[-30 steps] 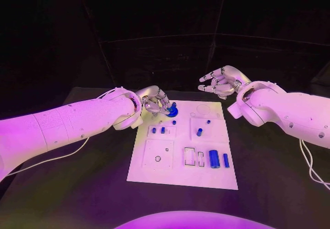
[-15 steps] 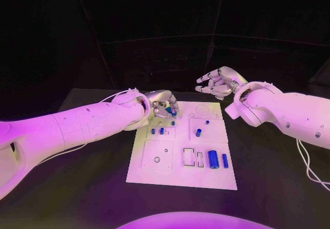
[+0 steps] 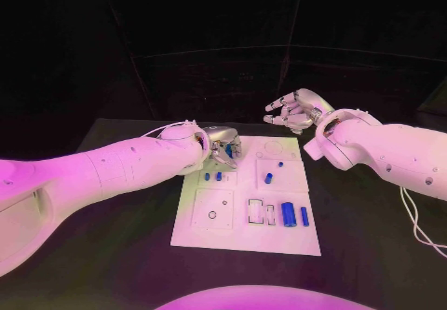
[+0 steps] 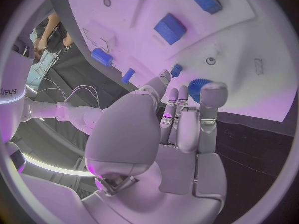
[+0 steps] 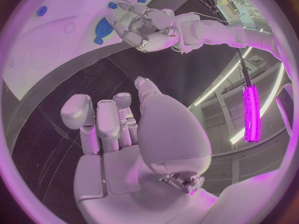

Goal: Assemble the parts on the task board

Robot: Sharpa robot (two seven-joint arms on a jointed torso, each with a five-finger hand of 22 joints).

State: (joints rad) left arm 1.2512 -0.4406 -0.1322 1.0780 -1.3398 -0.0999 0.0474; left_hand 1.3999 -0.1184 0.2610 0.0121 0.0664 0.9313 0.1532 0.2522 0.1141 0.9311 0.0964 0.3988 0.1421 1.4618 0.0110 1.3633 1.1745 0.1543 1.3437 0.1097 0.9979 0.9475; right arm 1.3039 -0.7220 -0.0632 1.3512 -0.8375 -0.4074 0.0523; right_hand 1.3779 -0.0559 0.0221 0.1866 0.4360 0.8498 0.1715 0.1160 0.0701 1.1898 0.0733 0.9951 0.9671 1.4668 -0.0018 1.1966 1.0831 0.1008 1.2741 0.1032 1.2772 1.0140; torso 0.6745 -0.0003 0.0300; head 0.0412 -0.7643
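The white task board [image 3: 244, 234] lies in the middle of the table. At its far left corner sits a blue round part [image 3: 230, 150], and my left hand [image 3: 219, 143] bends over it with fingers part open. In the right wrist view the same left hand [image 5: 148, 27] is beside the round part [image 5: 102, 29]. My right hand [image 3: 291, 110] hovers beyond the board's far right corner, fingers apart and holding nothing. Small blue pegs [image 3: 207, 175] stand in the board's left block. A blue cylinder [image 3: 289, 214] and a thin bar [image 3: 305, 216] lie near the right edge.
Two more blue pegs [image 3: 268, 179] stand in the right block, and rectangular slots [image 3: 256, 212] open beside the cylinder. A round outline [image 3: 273, 147] marks the far right corner. Black table [image 3: 373, 226] surrounds the board. A cable [image 3: 419, 226] hangs from my right arm.
My left hand has turned over the blue round part, which stays in place, and the left forearm has swung further in. The right hand has hardly moved.
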